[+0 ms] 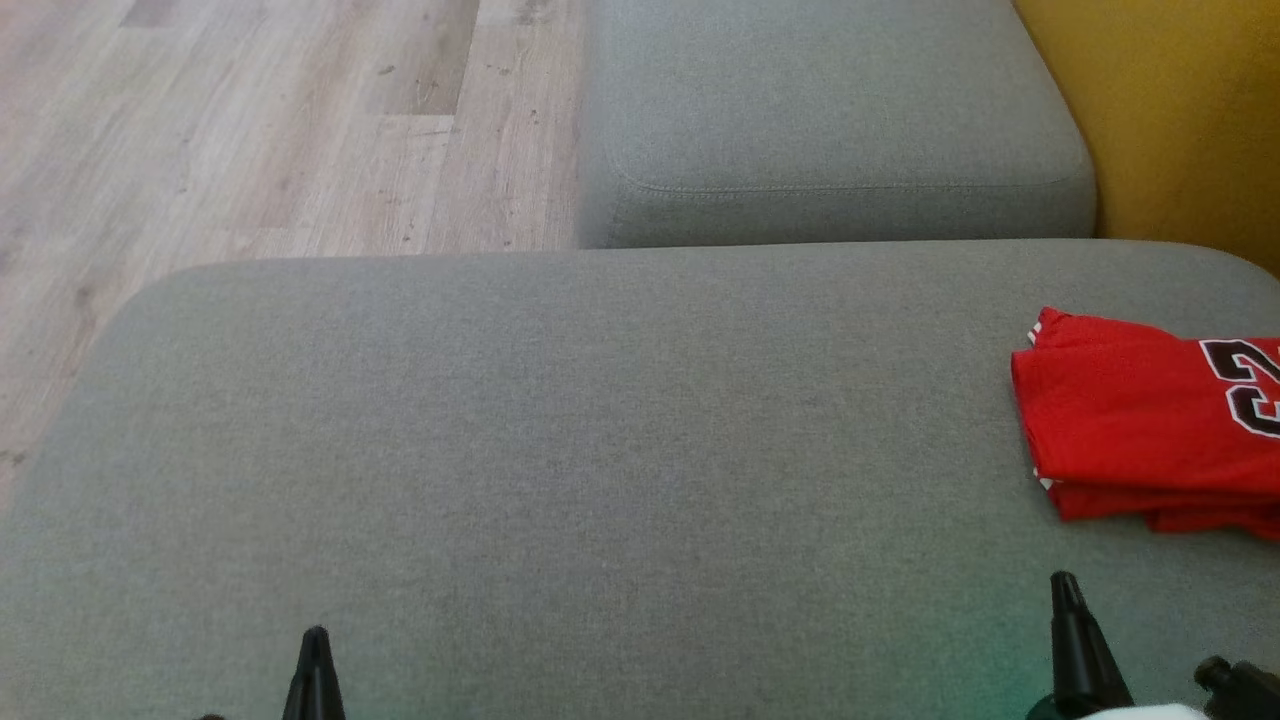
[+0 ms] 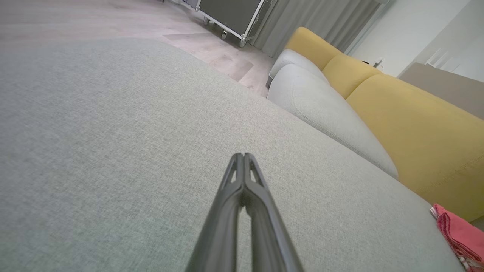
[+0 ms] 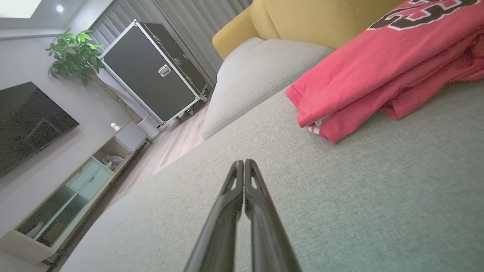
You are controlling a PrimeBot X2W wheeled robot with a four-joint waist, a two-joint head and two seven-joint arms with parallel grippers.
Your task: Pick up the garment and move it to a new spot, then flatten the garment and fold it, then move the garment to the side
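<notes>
Lying folded on the grey sofa seat (image 1: 560,420) beside the yellow backrest (image 1: 1180,120), the red garment (image 1: 1130,420) is near the right gripper (image 3: 244,162). That and the left gripper (image 2: 242,155) are pinched closed, holding nothing.

Our left gripper (image 1: 315,640) sits at the lower left of the head view, our right gripper (image 1: 1064,585) at the lower right. Both point forward, jaws pressed together.

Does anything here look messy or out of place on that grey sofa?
Nothing much. The red jersey lies folded toward the right side of the grey cushion, its lower layers poking out a little unevenly. The left tool and right tool are shut and empty.
</notes>
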